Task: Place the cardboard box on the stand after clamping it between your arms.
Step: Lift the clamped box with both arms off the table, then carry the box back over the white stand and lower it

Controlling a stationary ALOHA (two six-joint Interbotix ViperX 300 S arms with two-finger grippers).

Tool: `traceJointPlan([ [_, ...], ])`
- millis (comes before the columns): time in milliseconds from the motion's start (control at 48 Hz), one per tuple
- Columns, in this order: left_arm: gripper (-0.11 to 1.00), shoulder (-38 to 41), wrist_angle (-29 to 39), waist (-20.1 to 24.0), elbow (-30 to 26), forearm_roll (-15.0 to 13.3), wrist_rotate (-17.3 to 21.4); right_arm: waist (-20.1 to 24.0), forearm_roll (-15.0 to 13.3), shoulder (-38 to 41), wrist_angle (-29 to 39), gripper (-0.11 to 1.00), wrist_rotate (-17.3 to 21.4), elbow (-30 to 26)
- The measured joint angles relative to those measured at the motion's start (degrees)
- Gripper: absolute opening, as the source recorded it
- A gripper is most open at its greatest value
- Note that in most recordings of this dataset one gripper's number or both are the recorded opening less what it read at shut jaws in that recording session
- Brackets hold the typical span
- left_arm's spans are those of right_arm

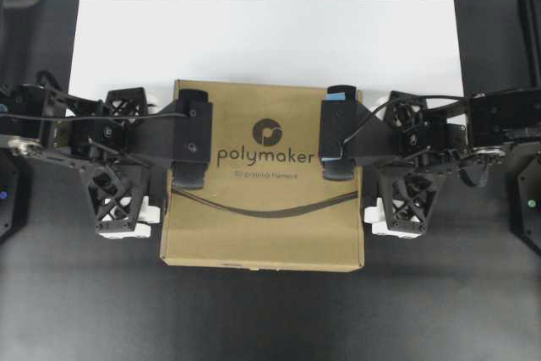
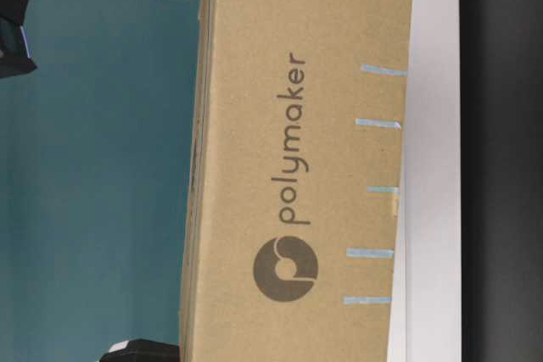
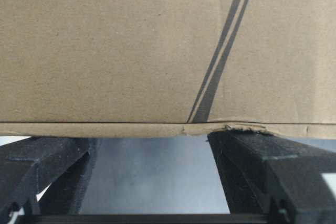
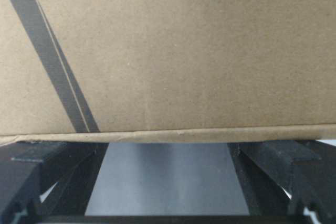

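Note:
The brown cardboard box, printed "polymaker", hangs squeezed between my two arms, above the dark table. Its far edge overlaps the front of the white stand. The left gripper is open, and its fingers butt against the box's left side edge without closing on anything. The right gripper is open too, its fingers pushing on the right side edge. In the table-level view the box fills the frame with the stand beside its underside.
The stand's top shows bare on both sides of the box and behind it. Dark table lies in front of the box. Black base units sit at the left and right table edges. A teal wall is behind.

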Motion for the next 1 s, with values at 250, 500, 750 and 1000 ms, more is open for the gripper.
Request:
traceJointPlan([
  [250,0.77,-0.3,0.0,2.3,1.1,0.1,0.2,-1.8,-0.1,0.0,-2.2,0.81,-1.8,0.0],
  [500,0.77,-0.8,0.1,4.6,1.8,0.4,1.4,-4.3,-0.2,0.4,-4.4,0.81,-3.4,0.0],
  [750,0.77,-0.3,0.0,6.2,1.8,0.5,4.0,-6.0,-0.2,2.3,-4.7,0.81,-6.5,0.1],
  [1000,0.77,0.7,0.0,9.2,1.8,0.4,6.4,-8.2,-0.3,3.6,-4.8,0.81,-8.4,0.1],
])
